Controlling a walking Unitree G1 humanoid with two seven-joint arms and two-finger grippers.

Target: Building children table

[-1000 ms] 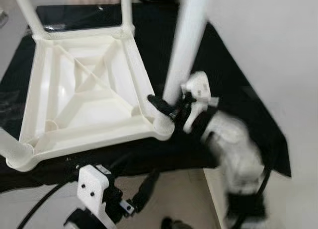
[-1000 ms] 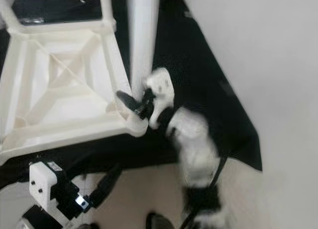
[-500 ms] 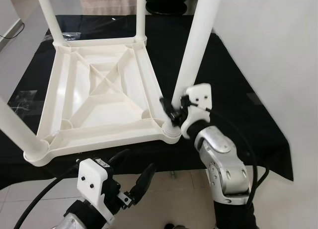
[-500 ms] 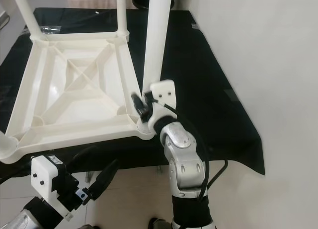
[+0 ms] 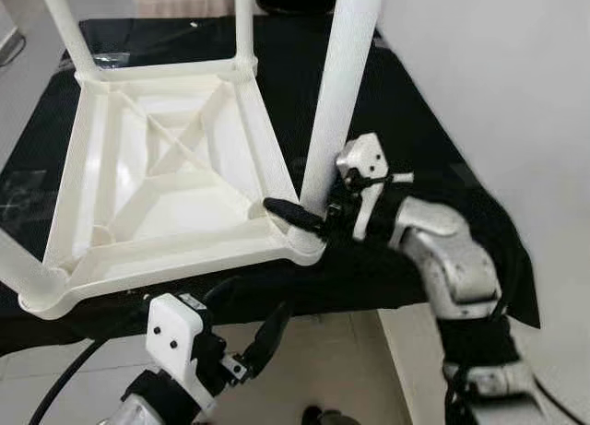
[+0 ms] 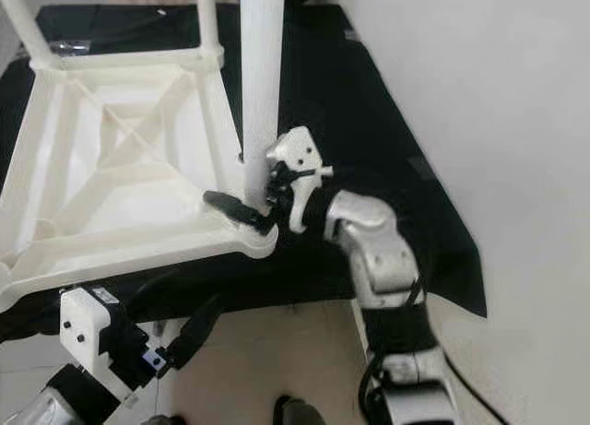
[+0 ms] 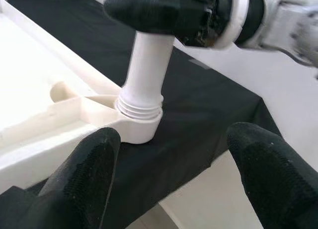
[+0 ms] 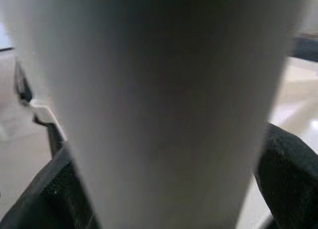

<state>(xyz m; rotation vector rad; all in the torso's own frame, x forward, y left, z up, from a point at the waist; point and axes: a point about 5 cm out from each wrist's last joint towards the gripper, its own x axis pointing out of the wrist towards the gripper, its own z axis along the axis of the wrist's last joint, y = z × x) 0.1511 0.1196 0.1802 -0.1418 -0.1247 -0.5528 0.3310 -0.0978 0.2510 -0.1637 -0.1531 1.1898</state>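
Upside-down white plastic children's table (image 5: 166, 176) lies on the black cloth (image 5: 424, 139), its near right corner at the cloth's front edge. Right gripper (image 5: 309, 213) clasps the white tubular leg (image 5: 336, 93) there. Left gripper (image 7: 171, 154) hangs below, fingers spread.

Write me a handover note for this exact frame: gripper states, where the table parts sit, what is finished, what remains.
Right gripper: fingers closed around the base of the near-right white plastic table leg, just above its socket.
Left gripper: open, idle, low in front of the table edge, holding nothing.
Parts: white plastic children's tabletop lies upside down on the black cloth; a leg stands at every corner.
Done: the gripped leg sits in its corner socket, though thread rings are visible above the collar.
Left: probably turn that leg fully home, release, then flip the table upright.
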